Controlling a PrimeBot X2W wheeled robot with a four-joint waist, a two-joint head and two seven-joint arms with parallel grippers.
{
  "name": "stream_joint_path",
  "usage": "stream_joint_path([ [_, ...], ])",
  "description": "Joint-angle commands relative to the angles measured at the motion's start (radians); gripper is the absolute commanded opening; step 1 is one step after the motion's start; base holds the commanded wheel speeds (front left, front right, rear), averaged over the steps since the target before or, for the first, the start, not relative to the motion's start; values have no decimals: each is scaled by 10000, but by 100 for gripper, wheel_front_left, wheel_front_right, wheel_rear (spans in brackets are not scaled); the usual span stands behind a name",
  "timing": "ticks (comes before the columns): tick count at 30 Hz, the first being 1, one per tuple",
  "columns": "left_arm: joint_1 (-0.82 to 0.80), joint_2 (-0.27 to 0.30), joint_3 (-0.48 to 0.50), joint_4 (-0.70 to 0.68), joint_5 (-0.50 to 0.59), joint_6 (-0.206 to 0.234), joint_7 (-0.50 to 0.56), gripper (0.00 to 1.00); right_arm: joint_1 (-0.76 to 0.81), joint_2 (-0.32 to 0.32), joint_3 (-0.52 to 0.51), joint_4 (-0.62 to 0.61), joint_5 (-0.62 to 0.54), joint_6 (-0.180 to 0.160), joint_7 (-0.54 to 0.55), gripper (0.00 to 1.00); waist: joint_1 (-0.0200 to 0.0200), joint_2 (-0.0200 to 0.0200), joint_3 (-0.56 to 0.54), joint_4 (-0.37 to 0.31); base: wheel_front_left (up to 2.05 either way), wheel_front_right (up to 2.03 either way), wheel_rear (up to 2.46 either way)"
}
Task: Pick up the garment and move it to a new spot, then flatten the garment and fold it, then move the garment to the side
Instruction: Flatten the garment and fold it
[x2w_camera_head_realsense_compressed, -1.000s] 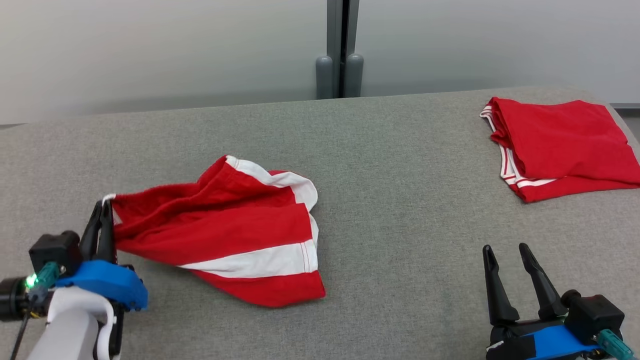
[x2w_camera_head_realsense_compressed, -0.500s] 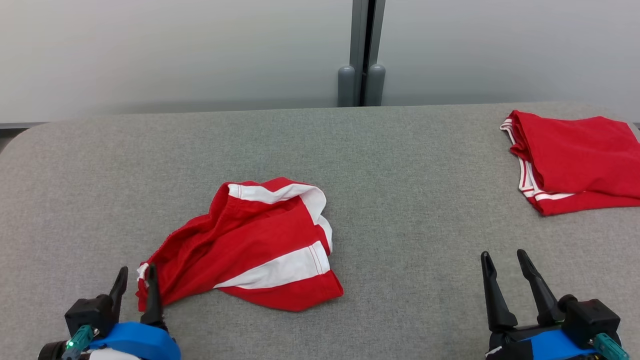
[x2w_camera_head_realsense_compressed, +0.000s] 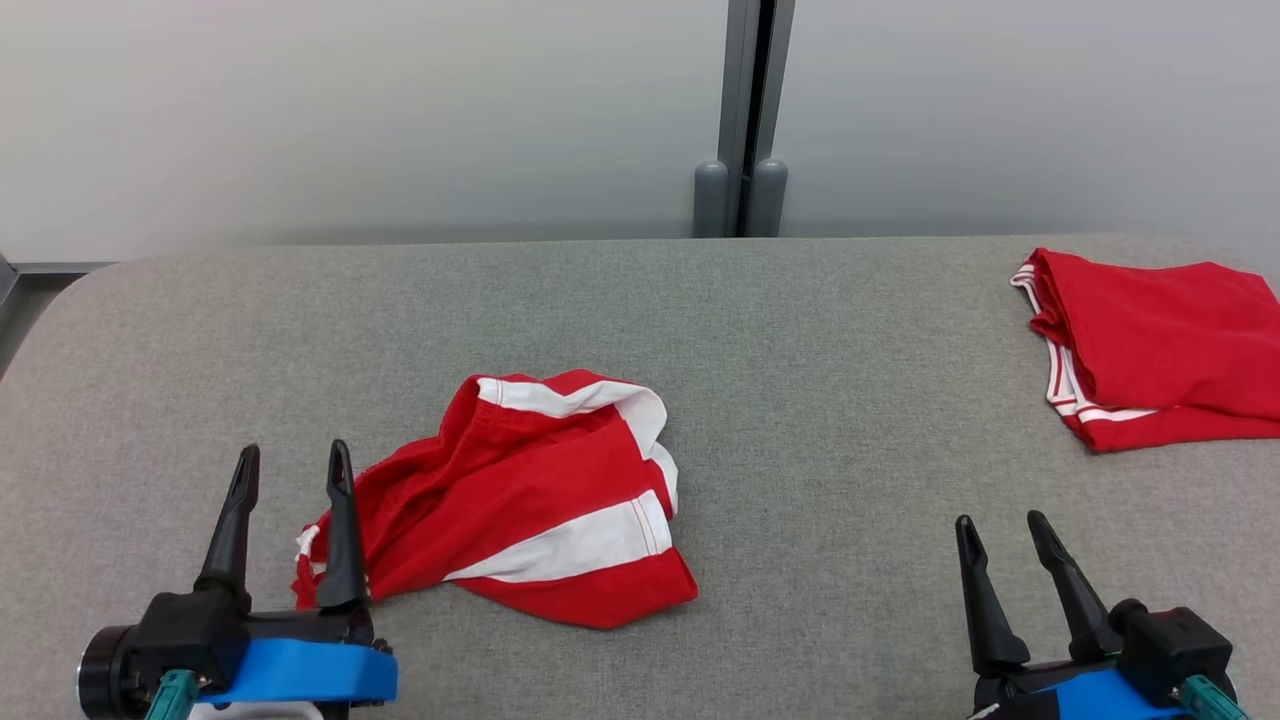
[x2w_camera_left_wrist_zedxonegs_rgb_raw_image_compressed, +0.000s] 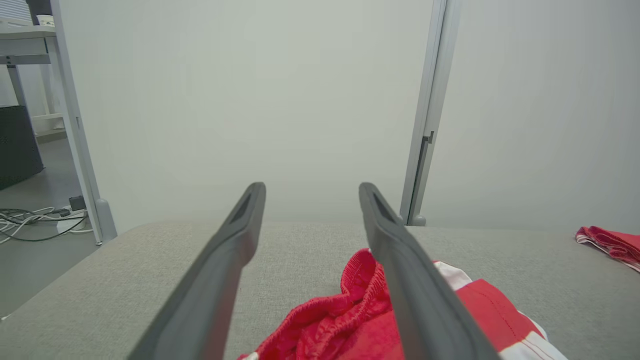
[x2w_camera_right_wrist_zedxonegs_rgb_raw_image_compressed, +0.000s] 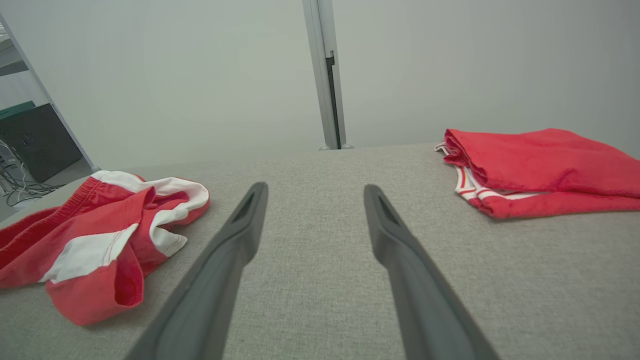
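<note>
The garment (x2w_camera_head_realsense_compressed: 520, 500), red shorts with white bands, lies crumpled on the grey table (x2w_camera_head_realsense_compressed: 800, 360), left of middle. It also shows in the left wrist view (x2w_camera_left_wrist_zedxonegs_rgb_raw_image_compressed: 350, 320) and the right wrist view (x2w_camera_right_wrist_zedxonegs_rgb_raw_image_compressed: 100, 235). My left gripper (x2w_camera_head_realsense_compressed: 292, 462) stands open at the lower left, its right finger in front of the garment's near-left corner, nothing held between the fingers. My right gripper (x2w_camera_head_realsense_compressed: 998, 522) is open at the lower right over bare table, well apart from the garment.
A second red garment (x2w_camera_head_realsense_compressed: 1150, 345), folded, with white trim, lies at the far right of the table (x2w_camera_right_wrist_zedxonegs_rgb_raw_image_compressed: 530, 170). A grey partition post (x2w_camera_head_realsense_compressed: 742, 120) rises behind the table's back edge. Cables (x2w_camera_left_wrist_zedxonegs_rgb_raw_image_compressed: 35, 220) lie on the floor beyond the left edge.
My left gripper has opened and let go of the garment's corner, which has dropped onto the table. The head camera has shifted, so the whole picture sits lower and further right.
</note>
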Motion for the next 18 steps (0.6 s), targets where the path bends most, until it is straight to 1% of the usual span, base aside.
stream_joint_path([
  [1, 135, -50, 124, -51, 77, -92, -21, 100, 110, -19, -5, 26, -46, 5, -54, 100, 0, 1, -7, 0, 0, 0, 0],
  [5, 437, -433, 703, 47, 485, -378, -22, 100, 162, -19, 64, 63, 14, 5, -54, 100, 0, 1, -34, -3, 0, 0, 0],
  [11, 551, -749, 1135, 284, 918, -737, -23, 100, 195, -18, 63, 219, -42, 5, -54, 100, 0, 1, -26, 67, 0, 0, 0],
  [15, 391, -872, 1299, 345, 1068, -903, -23, 100, -26, -21, 328, 330, -80, 5, -54, 100, 0, 1, 5, 186, 0, 0, 0],
  [18, 279, -943, 1330, 378, 1134, -978, -23, 100, -328, -76, 787, 475, -66, 5, -18, 100, 0, 1, 20, 304, 0, 0, 0],
])
